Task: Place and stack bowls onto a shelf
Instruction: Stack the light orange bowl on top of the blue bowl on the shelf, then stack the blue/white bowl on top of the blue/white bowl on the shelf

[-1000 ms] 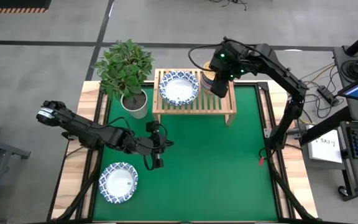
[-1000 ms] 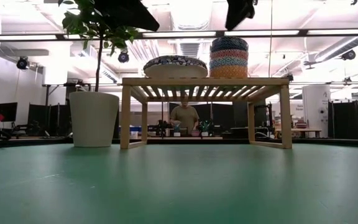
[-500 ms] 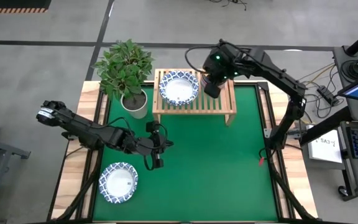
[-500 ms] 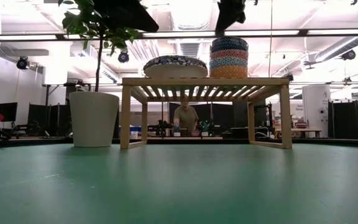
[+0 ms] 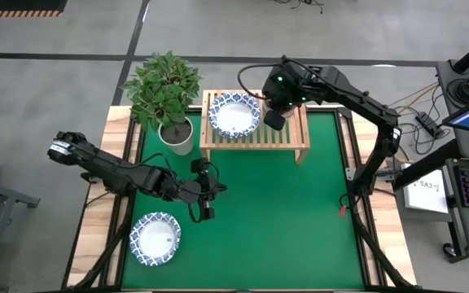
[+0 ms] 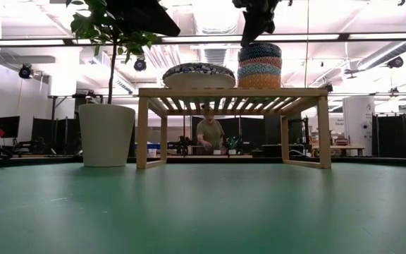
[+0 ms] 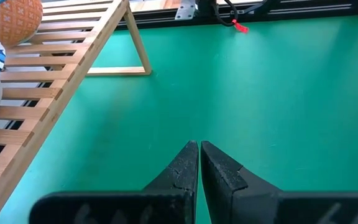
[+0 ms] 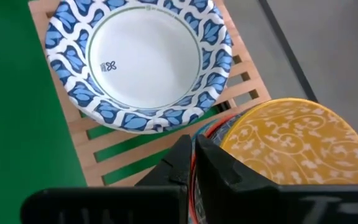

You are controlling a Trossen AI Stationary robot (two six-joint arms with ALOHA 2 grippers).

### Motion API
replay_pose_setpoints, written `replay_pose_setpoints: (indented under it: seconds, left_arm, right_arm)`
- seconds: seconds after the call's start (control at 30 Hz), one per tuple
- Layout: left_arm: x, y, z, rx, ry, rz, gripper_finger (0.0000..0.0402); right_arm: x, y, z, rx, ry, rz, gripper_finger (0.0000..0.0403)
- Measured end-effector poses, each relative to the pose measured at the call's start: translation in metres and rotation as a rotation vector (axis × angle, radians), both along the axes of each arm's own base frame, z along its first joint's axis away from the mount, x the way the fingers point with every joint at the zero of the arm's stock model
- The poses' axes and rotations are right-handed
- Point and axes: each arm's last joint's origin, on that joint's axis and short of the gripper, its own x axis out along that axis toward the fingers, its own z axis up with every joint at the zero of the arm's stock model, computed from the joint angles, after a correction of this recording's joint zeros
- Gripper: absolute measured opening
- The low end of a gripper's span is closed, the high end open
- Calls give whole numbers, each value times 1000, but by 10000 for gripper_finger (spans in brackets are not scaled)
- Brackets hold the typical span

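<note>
Right gripper (image 5: 273, 119) sits over the shelf (image 5: 255, 134), above the stack of small bowls (image 6: 259, 65) at the shelf's right part. In the right wrist view its fingers (image 8: 219, 163) are pressed together, nothing pinched, with the golden yellow bowl (image 8: 294, 146) on top of the stack just beyond them. An orange-red rim shows under the yellow one; the low view shows a dark blue-grey patterned bowl on top of the stack from the side, so the stacking order is hard to settle.

Wide white bowl with blue-patterned rim (image 5: 234, 115) lies on the shelf's left part, just beside the small stack. Low view suggests it may be more than one nested, can't confirm.

Another wide white bowl (image 5: 155, 238) sits on the green surface (image 5: 283, 220) near the front left corner, well apart from the shelf.

Left gripper (image 5: 201, 212) hangs high over the surface mid-left, fingers (image 7: 219, 171) pressed together, empty.

Potted plant (image 5: 166, 96) stands left of the shelf. Person (image 6: 208, 132) in the room behind, seen under the shelf.
</note>
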Motion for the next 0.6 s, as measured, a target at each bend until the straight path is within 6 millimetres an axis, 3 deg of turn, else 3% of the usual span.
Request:
replay_pose_setpoints:
  seconds: [0.2,0.4,0.6]
  left_arm:
    - [0,0,0,-10,-1,3,0]
    - [0,0,-1,-42,-3,20,0]
    - [-2,-3,-3,-151,4,26,0]
  right_arm:
    - [-13,14,17,-28,-60,22,12]
    - [-32,49,34,-55,-142,111,12]
    - [-51,93,20,-58,-256,232,12]
